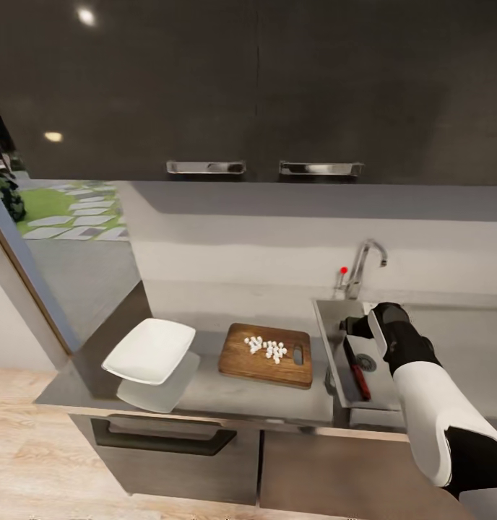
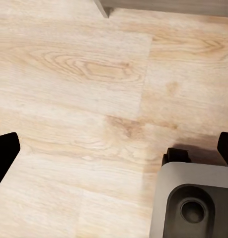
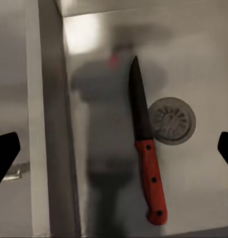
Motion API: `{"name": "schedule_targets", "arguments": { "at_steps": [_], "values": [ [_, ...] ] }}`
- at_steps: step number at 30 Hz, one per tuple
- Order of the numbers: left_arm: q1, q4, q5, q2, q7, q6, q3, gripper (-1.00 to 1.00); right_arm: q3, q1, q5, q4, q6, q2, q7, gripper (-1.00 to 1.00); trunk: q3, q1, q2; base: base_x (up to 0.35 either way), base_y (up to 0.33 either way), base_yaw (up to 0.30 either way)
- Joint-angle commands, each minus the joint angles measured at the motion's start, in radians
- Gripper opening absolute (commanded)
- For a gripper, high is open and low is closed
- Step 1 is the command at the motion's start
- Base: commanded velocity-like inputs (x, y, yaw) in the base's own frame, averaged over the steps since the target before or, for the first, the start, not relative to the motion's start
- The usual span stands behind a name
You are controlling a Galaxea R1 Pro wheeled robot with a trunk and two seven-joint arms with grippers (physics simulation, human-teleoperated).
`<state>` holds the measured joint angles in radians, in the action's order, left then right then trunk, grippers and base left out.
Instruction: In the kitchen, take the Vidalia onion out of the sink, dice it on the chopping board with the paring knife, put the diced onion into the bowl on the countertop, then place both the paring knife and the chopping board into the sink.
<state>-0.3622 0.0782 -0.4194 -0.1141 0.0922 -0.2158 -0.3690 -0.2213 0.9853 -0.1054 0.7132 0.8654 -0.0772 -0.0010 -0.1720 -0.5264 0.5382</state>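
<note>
The right gripper (image 3: pixel 114 153) hangs spread and empty over the sink (image 1: pixel 328 339), where the knife (image 1: pixel 356 369) lies flat. The onion cubes (image 1: pixel 266 348) sit on the board (image 1: pixel 266 355), left of that gripper at frame centre, long axis pointing at the sink. The left gripper (image 2: pixel 114 153), also spread, faces the floor (image 2: pixel 74 99).

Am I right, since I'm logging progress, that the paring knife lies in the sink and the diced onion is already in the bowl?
Not quite. The paring knife does lie in the sink, beside the drain, but the diced onion is on the chopping board, not in the bowl, which is empty. The head view shows it.
</note>
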Motion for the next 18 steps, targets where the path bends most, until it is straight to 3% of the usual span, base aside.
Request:
{"name": "schedule_targets", "arguments": {
  "at_steps": [1, 11, 18],
  "values": [
    [-0.001, 0.003, -0.007, 0.001, 0.000, -0.005, -0.008, 1.00, -0.002, 0.001, -0.010, 0.000, 0.005, 0.001, 0.005, 1.00, -0.002, 0.000, 0.002, -0.080, 0.136, 0.000],
    [-0.001, 0.003, -0.007, 0.002, 0.000, -0.005, -0.008, 1.00, -0.002, 0.001, -0.010, -0.015, 0.003, 0.001, 0.004, 1.00, -0.002, 0.000, 0.002, -0.020, 0.029, 0.000],
    [-0.001, 0.003, -0.007, 0.002, 0.000, -0.005, -0.008, 1.00, -0.001, 0.001, -0.010, -0.018, 0.003, 0.002, 0.004, 1.00, -0.002, 0.000, 0.002, 0.000, 0.256, 0.000]
  ]
}}
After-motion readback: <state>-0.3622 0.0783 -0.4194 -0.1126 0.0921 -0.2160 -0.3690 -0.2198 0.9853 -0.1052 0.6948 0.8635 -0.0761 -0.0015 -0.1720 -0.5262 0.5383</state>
